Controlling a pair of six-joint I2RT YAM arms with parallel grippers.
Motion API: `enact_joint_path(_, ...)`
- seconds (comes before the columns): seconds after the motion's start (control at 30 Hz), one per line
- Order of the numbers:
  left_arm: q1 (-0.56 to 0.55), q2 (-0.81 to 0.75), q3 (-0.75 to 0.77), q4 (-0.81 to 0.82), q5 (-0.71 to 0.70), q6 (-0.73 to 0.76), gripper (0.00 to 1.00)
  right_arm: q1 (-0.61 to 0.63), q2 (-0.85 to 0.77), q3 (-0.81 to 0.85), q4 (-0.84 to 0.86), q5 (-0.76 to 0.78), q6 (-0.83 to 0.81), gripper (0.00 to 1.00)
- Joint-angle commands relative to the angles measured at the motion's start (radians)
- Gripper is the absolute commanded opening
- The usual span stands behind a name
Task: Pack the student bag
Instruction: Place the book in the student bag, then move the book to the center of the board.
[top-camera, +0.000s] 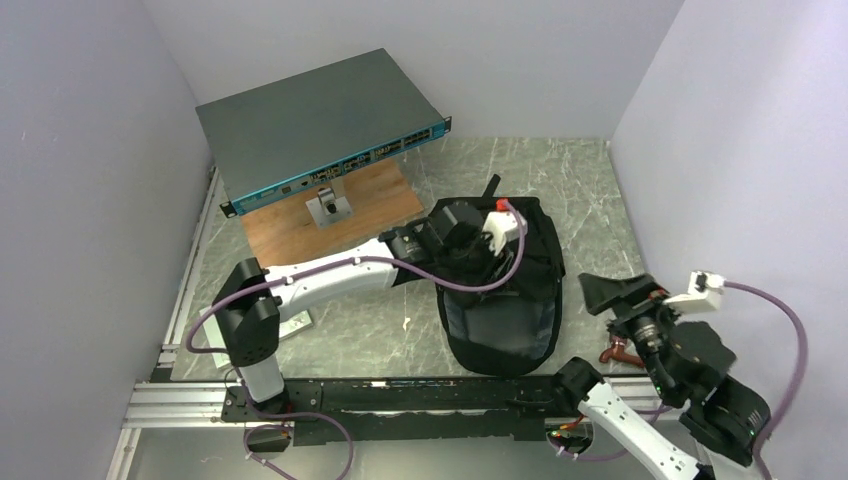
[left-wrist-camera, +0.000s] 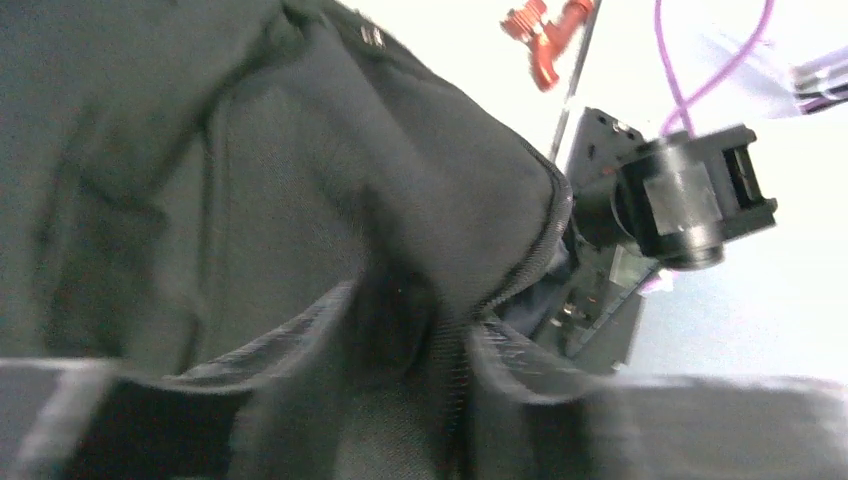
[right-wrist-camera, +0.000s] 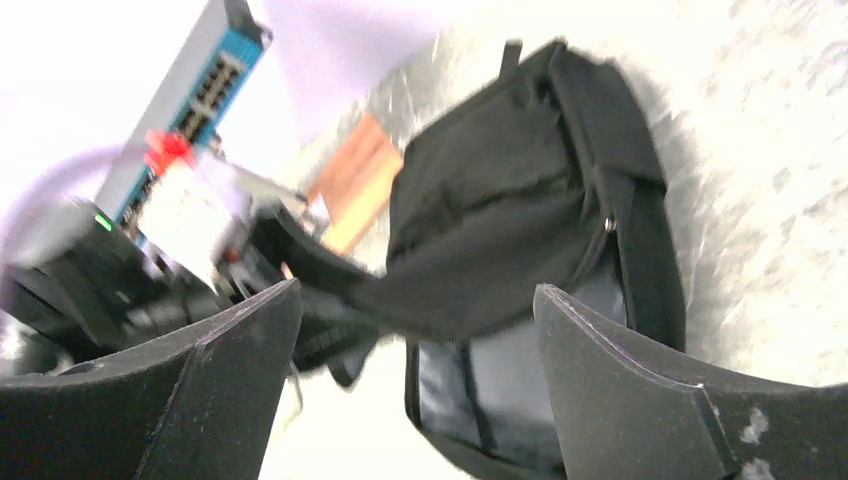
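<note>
The student bag (top-camera: 500, 330) is a black fabric backpack lying flat in the middle of the table, its mouth toward the back. My left gripper (top-camera: 478, 270) is up above the bag, at the raised edge of its flap. In the left wrist view the bag (left-wrist-camera: 300, 150) fills the left and middle of the frame, and the left gripper (left-wrist-camera: 415, 320) has its jaws partly apart around a fold of the zipper edge, not pinching it. My right gripper (top-camera: 600, 290) hovers to the right of the bag, apart from it. In the right wrist view the right gripper (right-wrist-camera: 418, 290) stands wide open and empty, with the bag (right-wrist-camera: 500, 220) beyond it.
A flat grey network switch (top-camera: 320, 125) stands raised at the back left above a wooden board (top-camera: 330, 215). A reddish-brown tap (top-camera: 618, 350) sits at the near right edge beside the right arm. Walls close in on the left, back and right.
</note>
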Motion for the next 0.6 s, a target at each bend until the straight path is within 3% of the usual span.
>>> enact_joint_path(0.0,0.001,-0.105,-0.198,0.103,0.126,-0.027,0.58,0.026,-0.039,-0.03,0.13,0.191,-0.172,0.88)
enact_joint_path(0.17,0.003,-0.303,-0.416,0.021,0.007,0.004,0.78,0.044,0.134,-0.141,0.427,0.054,-0.31,0.88)
enact_joint_path(0.23,0.01,-0.405,-0.508,-0.02,-0.06,0.004,0.97,0.043,0.25,-0.146,0.512,-0.042,-0.361,0.88)
enact_joint_path(0.37,0.022,-0.595,-0.59,-0.139,-0.238,-0.04,1.0,0.042,0.473,-0.148,0.699,-0.323,-0.436,0.9)
enact_joint_path(0.57,0.085,-0.744,-0.659,-0.374,-0.615,-0.262,1.0,0.059,0.716,-0.218,0.985,-0.631,-0.356,0.91)
